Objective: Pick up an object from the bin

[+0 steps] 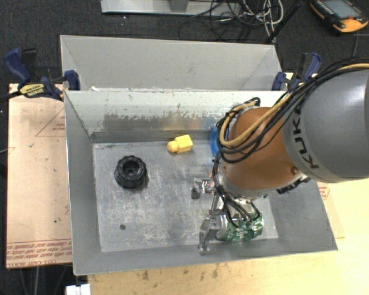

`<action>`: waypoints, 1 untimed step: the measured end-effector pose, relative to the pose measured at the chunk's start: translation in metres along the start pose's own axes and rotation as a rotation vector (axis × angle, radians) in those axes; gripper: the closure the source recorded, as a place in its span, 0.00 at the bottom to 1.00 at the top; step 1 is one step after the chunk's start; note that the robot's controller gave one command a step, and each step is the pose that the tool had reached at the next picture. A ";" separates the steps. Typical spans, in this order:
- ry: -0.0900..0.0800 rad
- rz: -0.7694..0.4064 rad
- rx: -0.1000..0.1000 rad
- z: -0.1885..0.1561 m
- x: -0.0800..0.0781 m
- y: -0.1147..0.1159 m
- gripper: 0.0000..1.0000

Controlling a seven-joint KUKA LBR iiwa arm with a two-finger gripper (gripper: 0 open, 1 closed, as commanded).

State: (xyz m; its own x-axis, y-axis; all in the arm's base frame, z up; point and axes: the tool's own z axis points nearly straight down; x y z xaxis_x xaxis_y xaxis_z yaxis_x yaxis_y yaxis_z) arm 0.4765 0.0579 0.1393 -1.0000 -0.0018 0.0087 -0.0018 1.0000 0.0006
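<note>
Low at the front of the bin (pixel 160 226), the gripper (pixel 212 232) sits just beside a small green thing (pixel 251 228) — clenched or released, I cannot tell. This looks like the grasp step; next it needs a sure closing, then a lift. Farther back lie a black knob (pixel 130 173) and a yellow block (pixel 180 144).
</note>
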 end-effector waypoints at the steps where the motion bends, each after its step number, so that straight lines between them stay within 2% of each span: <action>1: -0.007 0.002 -0.001 -0.004 -0.002 0.000 0.00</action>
State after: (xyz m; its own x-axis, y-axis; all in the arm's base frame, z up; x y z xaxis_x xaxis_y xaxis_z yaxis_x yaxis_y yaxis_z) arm 0.4785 0.0577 0.1430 -1.0000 0.0002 0.0013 0.0002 1.0000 0.0011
